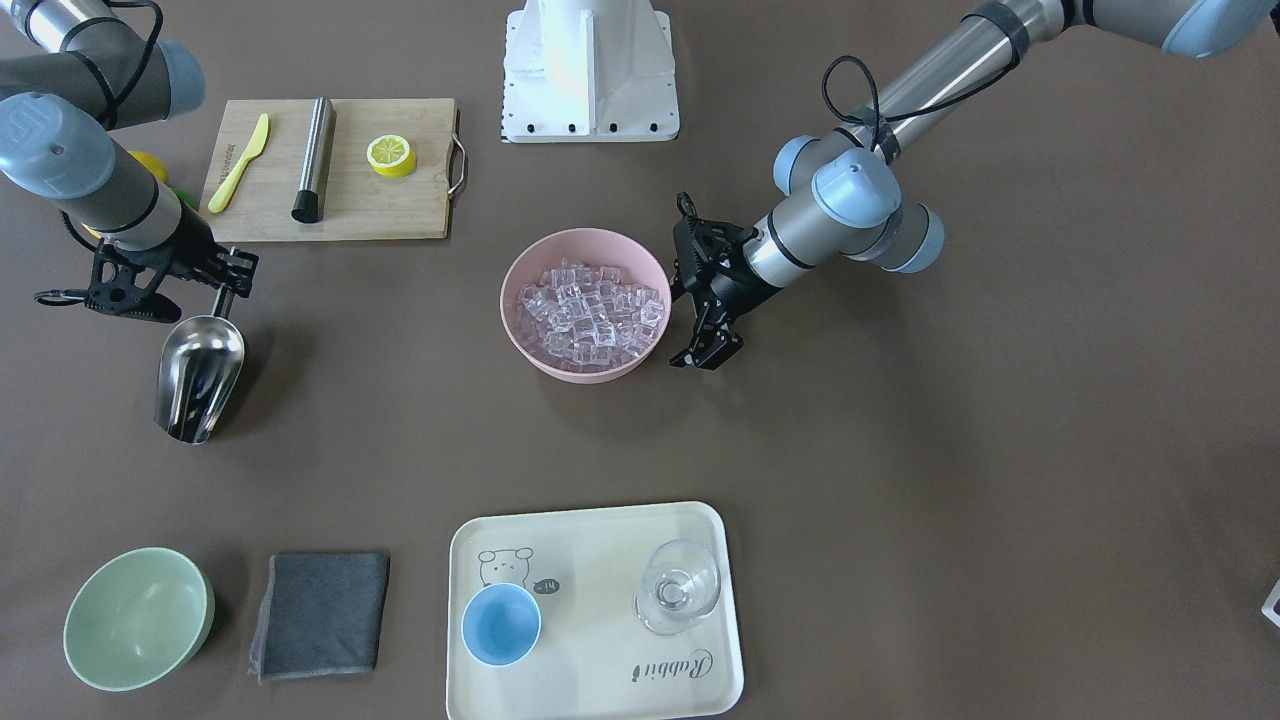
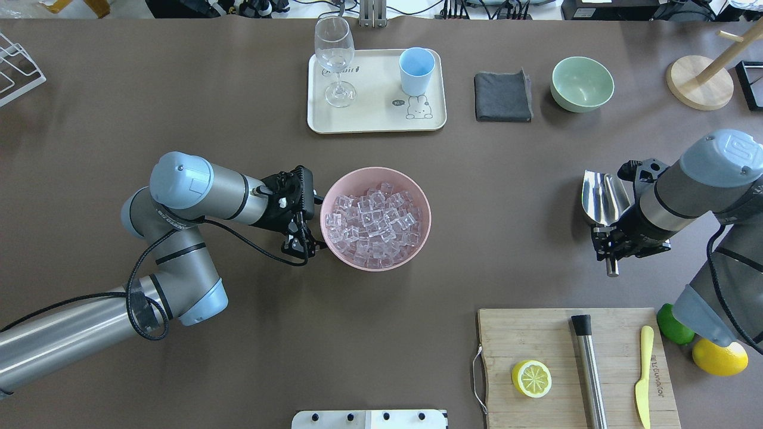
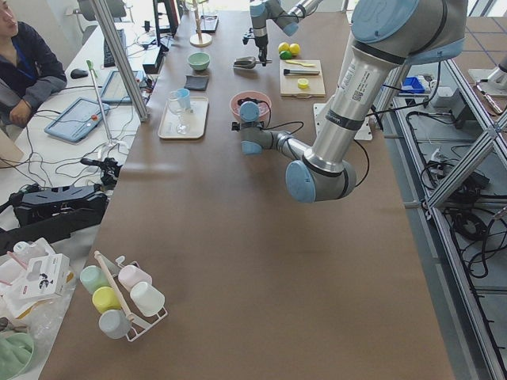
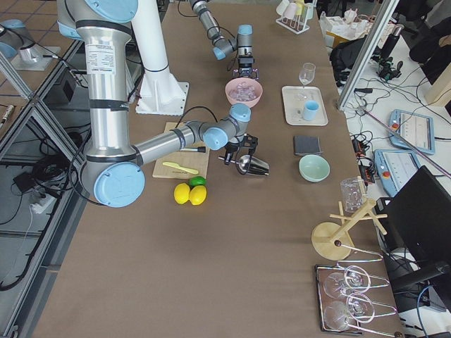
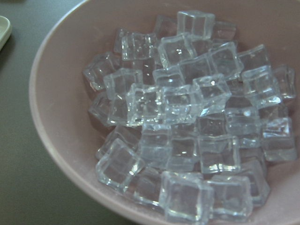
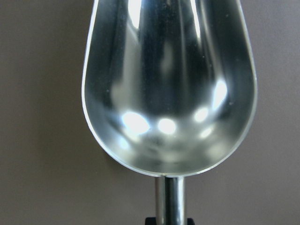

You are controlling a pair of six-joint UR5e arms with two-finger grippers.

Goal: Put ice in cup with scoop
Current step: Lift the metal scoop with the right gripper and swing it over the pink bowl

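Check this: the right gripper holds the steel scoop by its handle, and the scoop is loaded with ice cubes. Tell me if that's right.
Not right. The right gripper holds the steel scoop by its handle, but the scoop is empty, as the right wrist view shows. The ice cubes lie in the pink bowl.

place: robotics lab, staged tabletop rig
robots: left arm (image 2: pixel 191 196) and right arm (image 2: pixel 709 179) over brown table (image 2: pixel 238 369); white pedestal (image 1: pixel 590 70) at table edge
beside table: aluminium frame (image 3: pixel 119 55), floor cables (image 3: pixel 475 222), operator (image 3: pixel 24 55) with tablets (image 3: pixel 77 119)
on table: kitchen props, i.e. cutting board (image 2: pixel 524 333), tray (image 2: pixel 375 113), cup (image 2: pixel 416 70)
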